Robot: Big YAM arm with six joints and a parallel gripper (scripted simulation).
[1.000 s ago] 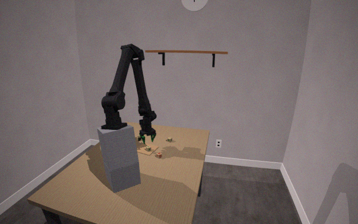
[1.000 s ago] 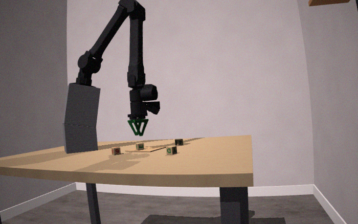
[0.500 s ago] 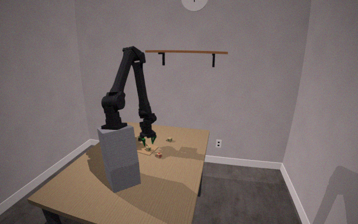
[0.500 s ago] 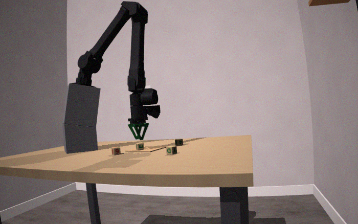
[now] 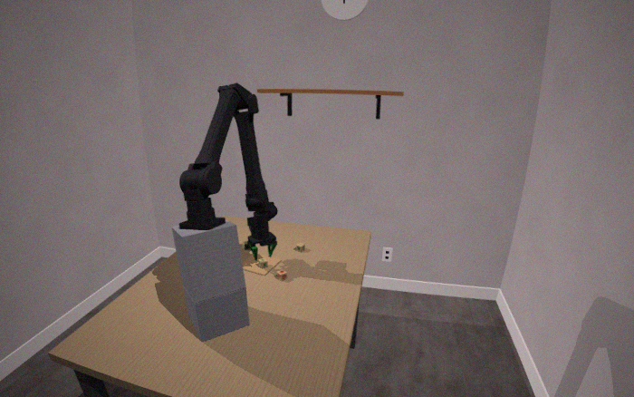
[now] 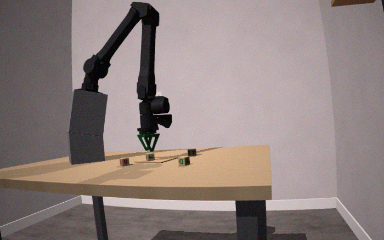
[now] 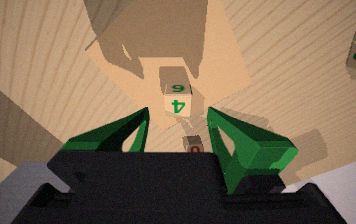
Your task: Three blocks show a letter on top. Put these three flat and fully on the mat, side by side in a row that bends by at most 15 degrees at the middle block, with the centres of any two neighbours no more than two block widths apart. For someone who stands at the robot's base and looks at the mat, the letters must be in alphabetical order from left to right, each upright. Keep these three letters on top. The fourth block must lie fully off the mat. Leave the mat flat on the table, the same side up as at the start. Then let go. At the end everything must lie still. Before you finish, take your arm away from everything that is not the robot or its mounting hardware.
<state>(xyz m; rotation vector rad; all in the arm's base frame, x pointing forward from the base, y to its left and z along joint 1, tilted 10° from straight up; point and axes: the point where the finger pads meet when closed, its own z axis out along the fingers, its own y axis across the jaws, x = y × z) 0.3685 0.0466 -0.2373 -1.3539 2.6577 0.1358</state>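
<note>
A pale mat (image 7: 170, 55) lies flat on the table; it also shows in the top view (image 5: 260, 267) and the exterior view (image 6: 161, 159). A block with green characters (image 7: 177, 100) (image 5: 263, 263) (image 6: 150, 156) sits on the mat. My gripper (image 7: 178, 112) (image 5: 262, 250) (image 6: 148, 146) hangs open and empty a short way above this block, fingers on either side of it in the wrist view. A block with a red character (image 7: 194, 145) (image 5: 281, 275) (image 6: 124, 161) lies off the mat. Another green-lettered block (image 5: 299, 246) (image 6: 184, 160) lies off the mat.
A pale block (image 6: 192, 152) lies on the table beyond the mat. A block also shows at the right edge of the wrist view (image 7: 352, 57). The grey pedestal (image 5: 212, 275) carrying the arm stands close beside the mat.
</note>
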